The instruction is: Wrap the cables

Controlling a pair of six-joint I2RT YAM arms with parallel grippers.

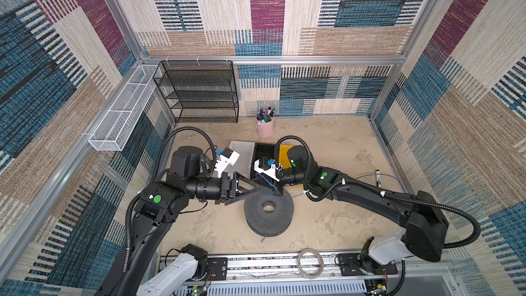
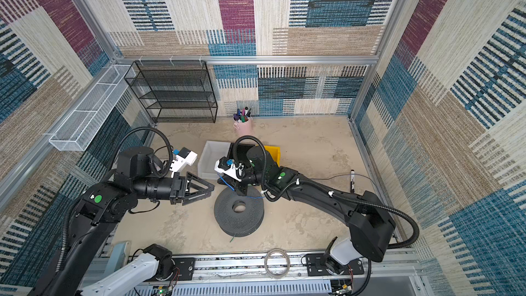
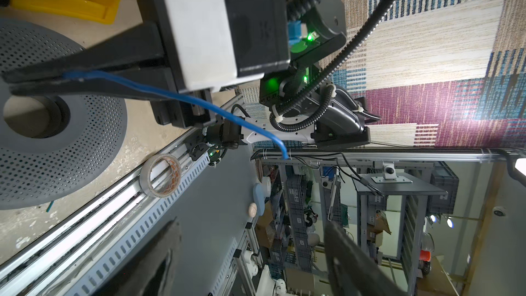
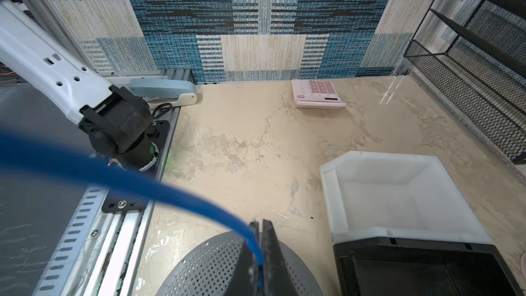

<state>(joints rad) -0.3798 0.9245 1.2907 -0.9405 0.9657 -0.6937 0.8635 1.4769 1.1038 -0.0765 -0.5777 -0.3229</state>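
A thin bright blue cable (image 1: 269,183) (image 2: 227,184) runs over the far edge of a dark grey perforated spool (image 1: 269,213) (image 2: 239,214) and trails off to the right across the table. My right gripper (image 4: 260,224) is shut on the blue cable (image 4: 170,192) just above the spool's rim (image 4: 210,266). The left wrist view shows those shut fingers pinching the cable (image 3: 170,95), whose free end hangs loose. My left gripper (image 1: 260,189) (image 3: 256,252) stands open and empty, just left of the spool and the right gripper.
White (image 1: 237,145), black (image 1: 263,149) and yellow (image 1: 284,150) bins sit behind the spool. A pink pen cup (image 1: 265,128) and a black mesh shelf (image 1: 199,92) stand at the back. A marker (image 1: 378,176) lies right. A roll of clear tape rests on the front rail. A calculator (image 4: 317,92) lies far left.
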